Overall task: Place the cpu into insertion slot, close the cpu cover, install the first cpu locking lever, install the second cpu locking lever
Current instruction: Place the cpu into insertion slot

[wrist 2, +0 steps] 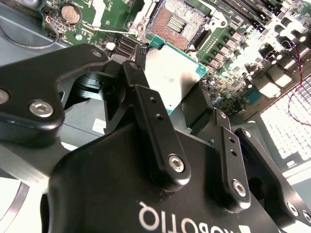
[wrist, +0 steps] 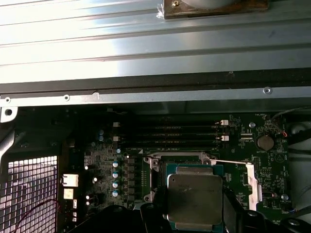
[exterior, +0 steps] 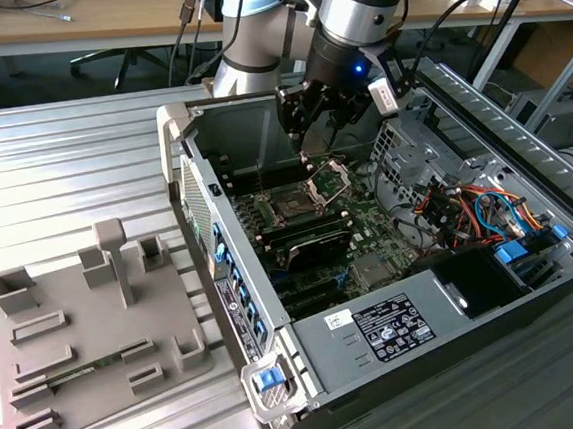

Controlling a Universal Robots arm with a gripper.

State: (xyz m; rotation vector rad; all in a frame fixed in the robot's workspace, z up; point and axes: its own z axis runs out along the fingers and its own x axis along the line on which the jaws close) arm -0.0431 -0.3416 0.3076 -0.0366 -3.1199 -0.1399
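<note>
While the gripper (exterior: pixel 305 147) is hanging inside the open case (exterior: pixel 520 124) at the upper middle of the exterior view, its jaws are gripping the cpu (wrist 2: pixel 172 80) by two opposite edges. The cpu is hovering near the empty slot (wrist 2: pixel 177 22), apart from it, and the cover (exterior: pixel 329 179) is standing open.

A robotics lab bench set up for computer assembly work.

An industrial robot arm (exterior: pixel 359 7) reaches into an opened desktop computer case (exterior: pixel 397 325) that lies on a ribbed aluminium table (exterior: pixel 61 164). Beside the case sits a grey moulded fixture plate (exterior: pixel 76 333). Behind stand long wooden workbenches (exterior: pixel 79 27) with trailing black cables (exterior: pixel 447 15), and an office chair base (exterior: pixel 112 59) shows beneath one.
</note>
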